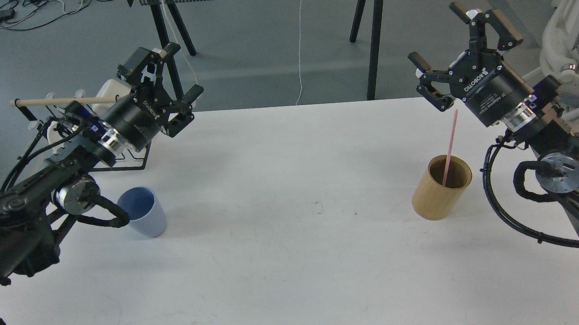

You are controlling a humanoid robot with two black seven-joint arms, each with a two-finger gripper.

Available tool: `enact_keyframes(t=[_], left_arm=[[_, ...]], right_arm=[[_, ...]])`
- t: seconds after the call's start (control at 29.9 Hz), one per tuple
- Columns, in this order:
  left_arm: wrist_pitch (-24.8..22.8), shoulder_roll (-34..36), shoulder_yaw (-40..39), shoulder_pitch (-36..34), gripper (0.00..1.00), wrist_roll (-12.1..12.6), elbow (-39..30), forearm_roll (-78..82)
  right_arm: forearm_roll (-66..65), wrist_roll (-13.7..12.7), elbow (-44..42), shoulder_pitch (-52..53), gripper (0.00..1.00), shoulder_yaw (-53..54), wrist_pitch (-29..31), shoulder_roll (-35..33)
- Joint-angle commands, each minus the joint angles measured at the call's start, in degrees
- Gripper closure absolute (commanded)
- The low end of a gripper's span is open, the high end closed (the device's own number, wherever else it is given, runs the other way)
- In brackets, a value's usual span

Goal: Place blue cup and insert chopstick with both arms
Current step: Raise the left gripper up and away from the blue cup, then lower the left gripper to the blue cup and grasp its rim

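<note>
1. My left tool (181, 72) is hanging in the air above the far left corner of the counter (296, 264). Its two fingers are spread wide apart, and it is holding nothing.
2. My right tool (459, 36) is hanging in the air near the far right corner of the counter. Its two fingers are also spread wide apart, and it is holding nothing.
3. The blue cup (144, 211) is standing upright close to the left edge of the counter, with its mouth facing up. A black cable from my left arm is hanging in the air and overlaps its left side in my view.
4. The chopstick (449, 143) is pink and thin. It is standing inside the tan bamboo cup (441, 186), leaning a little, and its top end is sticking up well above the rim.
5. The tan bamboo cup is standing upright near the right edge of the counter. It is well apart from the blue cup.
6. A pale wooden stick (63, 101) is lying level on a wire rack (136, 160) at the far left corner of the counter, behind my left arm.
7. The chopstick's top end is pointing up just below my right tool, but it is not touching it.
</note>
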Motion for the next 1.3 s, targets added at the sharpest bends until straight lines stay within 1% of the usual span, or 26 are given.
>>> enact_keyframes(t=[0.0, 0.17, 0.33, 0.5, 0.57, 0.7, 0.74, 0.8, 0.94, 1.07, 1.14, 1.2, 1.27], left_arm=[[0.0, 1.1, 0.0, 0.7, 0.0, 0.0, -1.9, 0.0], [0.0, 3.7, 0.0, 0.0, 0.0, 0.0, -2.1, 0.1], [0.0, 4.3, 0.2, -0.7, 0.0, 0.0, -1.5, 1.5], [0.0, 8.5, 0.1, -3.9, 0.0, 0.0, -2.4, 14.0], [0.0, 9.6, 0.2, -5.3, 0.0, 0.0, -4.4, 17.7], [0.0, 14.6, 1.7, -9.8, 0.0, 0.0, -8.1, 26.7], [0.0, 15.7, 2.7, -10.8, 0.0, 0.0, -8.3, 28.7], [0.0, 18.1, 7.4, -14.0, 0.0, 0.0, -8.3, 32.9], [0.0, 22.5, 20.7, -19.4, 0.0, 0.0, -8.5, 43.0], [0.0, 23.7, 30.6, -20.0, 0.0, 0.0, -7.9, 56.8], [0.0, 23.9, 32.6, -19.6, 0.0, 0.0, -7.4, 60.3], [0.0, 24.7, 33.0, -19.3, 0.0, 0.0, -7.4, 61.6], [0.0, 25.4, 33.0, -17.4, 0.0, 0.0, -6.9, 61.7]], right_arm=[[0.0, 0.0, -0.5, 0.0, 0.02, 0.0, 0.0, -0.2], [0.0, 0.0, -0.6, -0.2, 0.02, -0.2, 0.0, -0.5], [-0.1, 0.0, -0.4, -0.3, 0.02, -0.3, 0.0, -0.9], [-0.1, 0.0, -0.6, -1.4, 0.01, -0.4, 0.0, -2.7], [-0.1, 0.0, -0.5, -2.1, 0.02, -0.4, 0.0, -3.1], [-0.1, 0.0, -0.2, -2.7, 0.01, -0.4, 0.0, -3.8], [-0.1, 0.0, -0.3, -2.7, 0.01, -0.4, 0.0, -3.8], [-0.1, 0.0, -0.3, -2.7, 0.01, -0.4, 0.0, -3.8], [-0.1, 0.0, -0.4, -2.8, 0.01, -0.4, 0.0, -3.7], [-0.1, 0.0, -0.4, -2.8, 0.01, -0.4, 0.0, -3.6], [-0.1, 0.0, -0.5, -2.8, 0.01, -0.4, 0.0, -3.6], [-0.2, 0.0, -0.5, -2.8, 0.01, -0.4, 0.0, -3.6], [-0.2, 0.0, -0.5, -2.8, 0.01, -0.5, 0.0, -3.5]])
